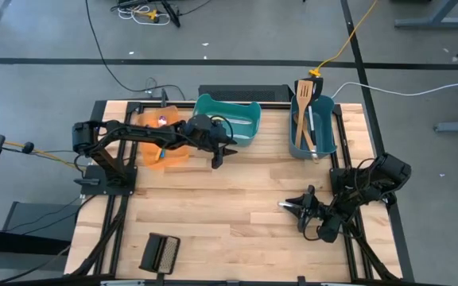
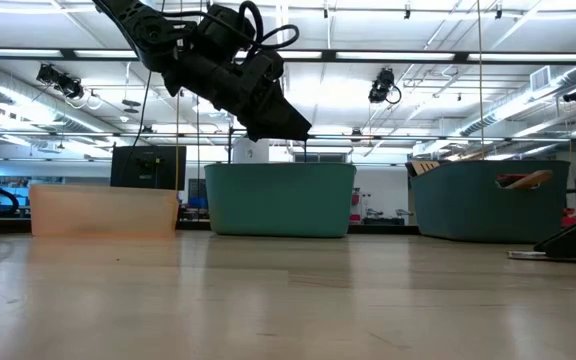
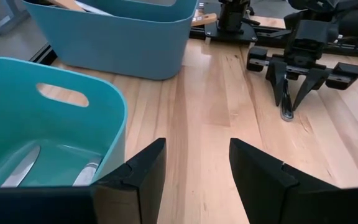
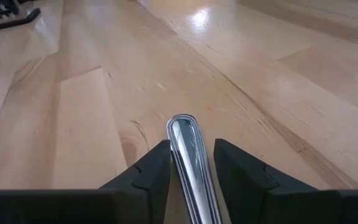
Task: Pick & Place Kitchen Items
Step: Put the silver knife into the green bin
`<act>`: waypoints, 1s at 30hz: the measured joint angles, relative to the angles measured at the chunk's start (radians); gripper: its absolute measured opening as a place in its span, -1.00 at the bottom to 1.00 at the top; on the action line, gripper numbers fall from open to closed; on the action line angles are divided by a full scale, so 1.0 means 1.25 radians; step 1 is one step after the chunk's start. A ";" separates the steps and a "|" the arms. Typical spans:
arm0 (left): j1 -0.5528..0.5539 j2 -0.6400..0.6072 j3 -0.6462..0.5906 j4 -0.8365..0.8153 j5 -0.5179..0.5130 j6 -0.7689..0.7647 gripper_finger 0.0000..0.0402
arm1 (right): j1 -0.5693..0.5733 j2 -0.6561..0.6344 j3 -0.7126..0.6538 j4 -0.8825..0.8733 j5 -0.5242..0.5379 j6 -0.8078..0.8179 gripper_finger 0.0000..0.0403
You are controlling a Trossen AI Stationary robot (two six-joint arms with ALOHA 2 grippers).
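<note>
While right claw (image 4: 191, 171) sits open around a silver knife (image 4: 188, 146) on the table, left claw (image 3: 194, 168) released beside teal bin (image 3: 114, 118).

Open tabletop (image 1: 237, 206) centre; bins (image 1: 237, 119) line far edge; black block (image 1: 159, 254) near-left.

left gripper (image 1: 222, 156) raised, jaws apart; right gripper (image 1: 291, 206) low, jaws part open

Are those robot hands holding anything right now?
The right hand is part open around a silver knife's handle, not holding it yet. The left hand is open and holds nothing.
</note>
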 joint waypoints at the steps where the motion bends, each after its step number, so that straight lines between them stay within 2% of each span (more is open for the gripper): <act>1: 0.000 0.000 0.000 0.000 0.000 0.000 -0.10 | 0.000 0.000 0.001 -0.010 0.003 0.008 -0.30; 11: 0.000 0.000 0.000 0.000 0.000 0.000 -0.10 | 0.001 -0.001 0.005 -0.044 0.010 0.039 -0.38; 24: 0.000 0.000 0.000 0.001 0.000 0.002 -0.10 | 0.001 -0.001 0.011 -0.088 0.023 0.084 -0.39; 30: 0.000 0.000 0.000 0.001 0.000 0.002 -0.10 | 0.000 0.001 0.010 -0.109 0.039 0.108 -0.59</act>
